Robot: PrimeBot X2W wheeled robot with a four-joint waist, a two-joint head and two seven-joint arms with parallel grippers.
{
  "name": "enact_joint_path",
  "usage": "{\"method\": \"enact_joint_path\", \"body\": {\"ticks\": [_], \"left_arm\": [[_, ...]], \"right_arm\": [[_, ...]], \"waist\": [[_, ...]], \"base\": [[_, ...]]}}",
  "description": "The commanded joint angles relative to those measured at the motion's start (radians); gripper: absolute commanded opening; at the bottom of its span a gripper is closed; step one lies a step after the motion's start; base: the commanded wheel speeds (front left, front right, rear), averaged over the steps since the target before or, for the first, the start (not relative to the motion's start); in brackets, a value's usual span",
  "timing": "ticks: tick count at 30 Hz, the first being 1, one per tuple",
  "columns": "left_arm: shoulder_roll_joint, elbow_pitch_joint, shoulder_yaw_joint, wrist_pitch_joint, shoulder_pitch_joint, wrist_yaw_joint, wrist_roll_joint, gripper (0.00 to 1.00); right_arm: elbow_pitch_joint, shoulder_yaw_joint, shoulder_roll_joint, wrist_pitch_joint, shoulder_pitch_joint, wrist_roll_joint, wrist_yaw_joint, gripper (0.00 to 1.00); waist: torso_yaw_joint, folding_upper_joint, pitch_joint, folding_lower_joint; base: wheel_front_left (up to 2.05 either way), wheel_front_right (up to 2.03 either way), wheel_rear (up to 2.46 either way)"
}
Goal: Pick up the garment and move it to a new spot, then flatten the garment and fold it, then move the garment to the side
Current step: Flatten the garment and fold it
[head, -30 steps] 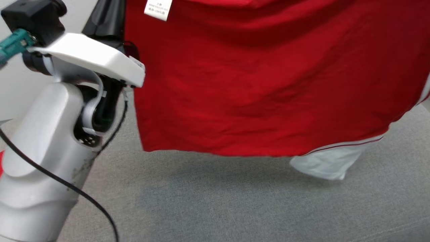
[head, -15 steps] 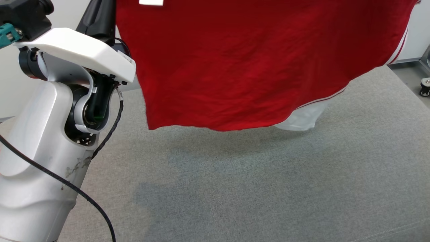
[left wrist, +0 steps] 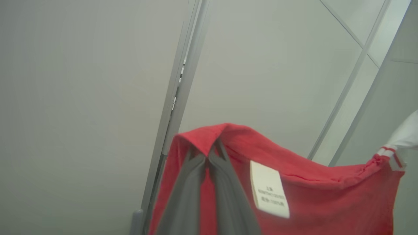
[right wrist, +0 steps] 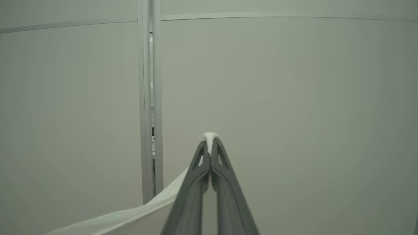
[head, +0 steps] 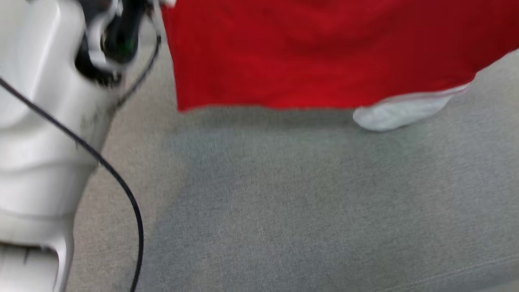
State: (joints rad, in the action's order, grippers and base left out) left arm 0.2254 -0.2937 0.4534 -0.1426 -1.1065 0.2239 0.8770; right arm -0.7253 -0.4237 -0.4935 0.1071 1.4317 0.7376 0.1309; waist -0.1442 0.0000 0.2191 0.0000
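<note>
Aloft: left gripper (left wrist: 210,153) clamps red garment (head: 316,52) edge, right gripper (right wrist: 210,145) clamps its white part (right wrist: 130,215); hem (head: 263,104) hangs over grey surface (head: 284,202).

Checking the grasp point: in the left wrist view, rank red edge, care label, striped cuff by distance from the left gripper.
1. Red edge of the garment, pinched in the shut left gripper.
2. Care label, just to its right.
3. Striped cuff, far right.

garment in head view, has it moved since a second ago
Yes. The hem of the garment lies further up the view from the seam in the grey surface, away from the robot, though the camera shifted too.
</note>
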Motion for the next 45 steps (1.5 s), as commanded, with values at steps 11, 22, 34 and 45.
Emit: {"method": "enact_joint_path", "body": {"ticks": [11,22,34,45], "left_arm": [[-0.110,-0.370,0.029,0.197,-0.576,-0.087,-0.151,0.00],[-0.168,-0.544,0.001,0.407,-0.648,-0.161,-0.177,0.00],[-0.172,-0.587,-0.076,0.408,-0.413,-0.198,-0.277,0.00],[-0.173,-0.716,-0.097,0.408,-0.168,-0.289,-0.288,0.00]], "right_arm": [[-0.118,0.104,0.022,0.159,0.453,-0.049,0.000,0.00],[0.195,0.406,0.138,0.159,0.249,-0.130,0.000,0.00],[0.174,0.385,0.174,0.159,-0.072,0.029,0.000,0.00],[0.147,0.296,0.190,0.159,-0.395,0.244,0.000,0.00]], "waist": [[0.027,0.0000,0.374,0.0000],[0.039,0.0000,0.496,0.0000],[0.042,0.0000,0.508,0.0000],[0.024,0.0000,0.375,0.0000]], "base": [[0.00,0.00,0.00],[0.00,0.00,0.00],[0.00,0.00,0.00],[0.00,0.00,0.00]]}}
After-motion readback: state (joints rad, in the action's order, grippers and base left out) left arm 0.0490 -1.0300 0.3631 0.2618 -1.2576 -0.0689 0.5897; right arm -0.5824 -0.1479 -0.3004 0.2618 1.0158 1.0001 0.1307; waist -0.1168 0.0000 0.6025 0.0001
